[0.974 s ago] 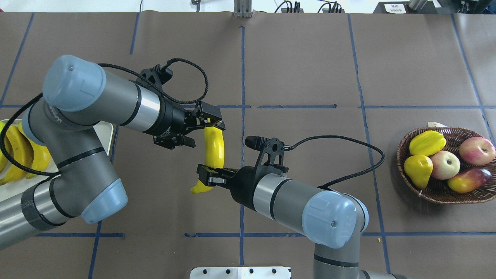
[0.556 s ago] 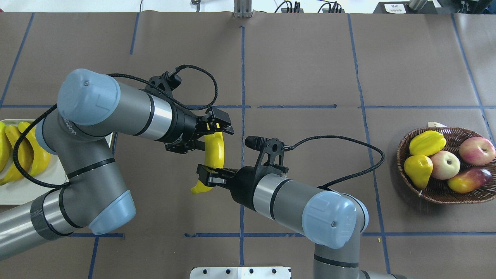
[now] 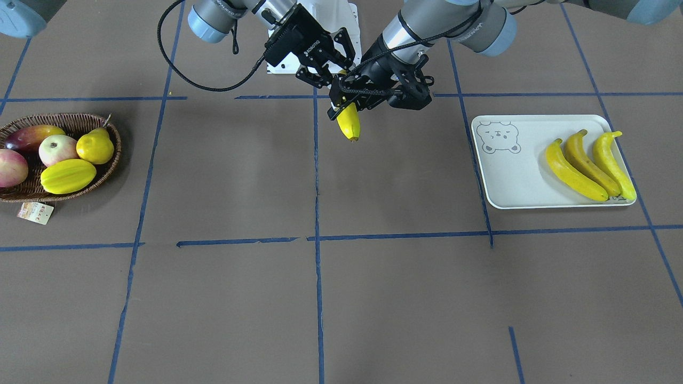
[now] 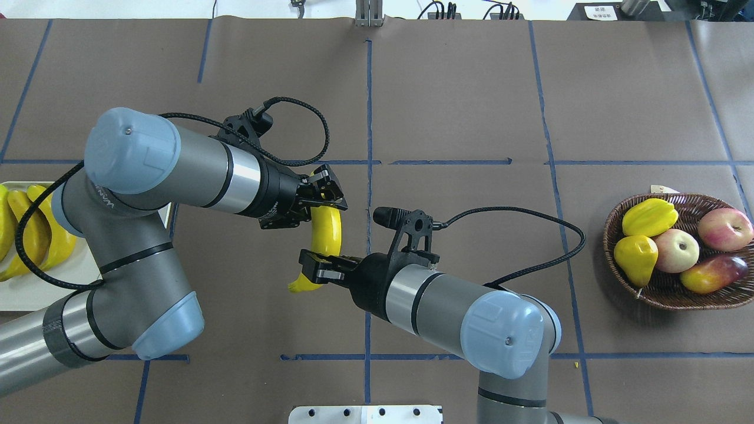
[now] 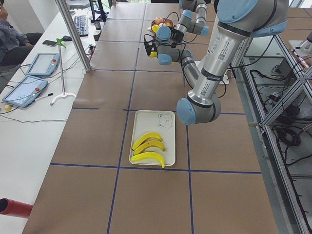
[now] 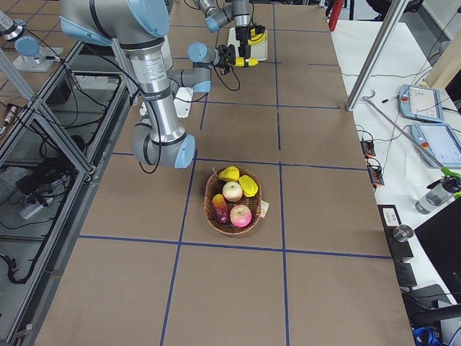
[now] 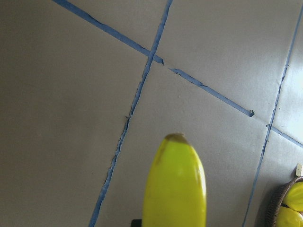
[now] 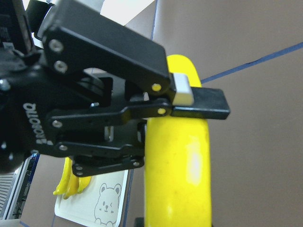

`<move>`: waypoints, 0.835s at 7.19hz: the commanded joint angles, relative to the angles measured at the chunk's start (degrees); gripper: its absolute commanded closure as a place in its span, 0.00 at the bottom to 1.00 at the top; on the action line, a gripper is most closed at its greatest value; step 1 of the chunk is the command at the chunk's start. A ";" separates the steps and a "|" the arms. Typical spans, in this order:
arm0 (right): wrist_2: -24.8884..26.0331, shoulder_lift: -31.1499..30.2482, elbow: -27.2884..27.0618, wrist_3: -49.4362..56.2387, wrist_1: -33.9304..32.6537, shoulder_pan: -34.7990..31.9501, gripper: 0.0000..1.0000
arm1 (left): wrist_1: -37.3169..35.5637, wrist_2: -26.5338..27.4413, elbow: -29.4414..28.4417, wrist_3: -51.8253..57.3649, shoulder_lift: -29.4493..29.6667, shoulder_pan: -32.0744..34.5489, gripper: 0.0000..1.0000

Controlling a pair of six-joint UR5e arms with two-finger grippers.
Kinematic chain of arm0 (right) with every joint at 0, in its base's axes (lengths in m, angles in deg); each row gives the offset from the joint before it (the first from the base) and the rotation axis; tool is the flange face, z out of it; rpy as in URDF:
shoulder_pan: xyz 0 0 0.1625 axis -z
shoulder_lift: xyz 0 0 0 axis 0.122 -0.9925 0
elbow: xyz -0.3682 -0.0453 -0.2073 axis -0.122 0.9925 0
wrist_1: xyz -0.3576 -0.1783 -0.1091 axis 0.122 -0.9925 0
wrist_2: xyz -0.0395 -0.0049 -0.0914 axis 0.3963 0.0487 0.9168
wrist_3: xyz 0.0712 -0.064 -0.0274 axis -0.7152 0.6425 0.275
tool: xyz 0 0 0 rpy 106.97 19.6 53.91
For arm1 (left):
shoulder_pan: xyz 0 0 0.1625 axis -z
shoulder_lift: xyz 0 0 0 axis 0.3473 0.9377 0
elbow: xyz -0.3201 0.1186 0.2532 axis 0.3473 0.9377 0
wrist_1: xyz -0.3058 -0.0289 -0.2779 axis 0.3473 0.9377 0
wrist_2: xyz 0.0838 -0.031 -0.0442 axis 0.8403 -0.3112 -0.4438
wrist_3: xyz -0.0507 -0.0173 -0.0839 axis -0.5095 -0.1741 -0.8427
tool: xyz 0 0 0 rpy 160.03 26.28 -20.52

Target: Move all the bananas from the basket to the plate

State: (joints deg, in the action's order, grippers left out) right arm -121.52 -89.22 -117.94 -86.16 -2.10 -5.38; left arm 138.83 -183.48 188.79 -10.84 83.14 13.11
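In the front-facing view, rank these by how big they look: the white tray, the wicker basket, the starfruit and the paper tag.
1. white tray
2. wicker basket, though the view's edge cuts part of it off, so its place against the tray is unsure
3. starfruit
4. paper tag

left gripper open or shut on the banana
Shut: in the right wrist view the left gripper has its fingers pressed against the banana near its top; the right gripper grips lower down.

Three bananas (image 3: 587,166) on plate (image 3: 515,178), basket (image 3: 80,193) opposite
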 commanded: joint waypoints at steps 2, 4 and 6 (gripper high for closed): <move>-1.19 -2.79 -3.79 0.20 -0.67 -0.54 0.00 | -0.14 0.25 0.12 0.11 -1.22 0.32 1.00; -5.66 -7.10 -5.92 0.29 -1.02 -2.37 0.00 | -0.23 0.34 0.47 0.20 -2.96 1.10 1.00; -18.88 -9.22 -6.72 0.82 -9.93 -11.03 0.00 | -0.40 0.34 0.91 0.55 -6.91 3.38 1.00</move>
State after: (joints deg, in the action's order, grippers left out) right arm -132.63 -97.20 -124.08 -85.67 -6.84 -11.31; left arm 138.52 -183.18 189.45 -10.52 78.53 15.22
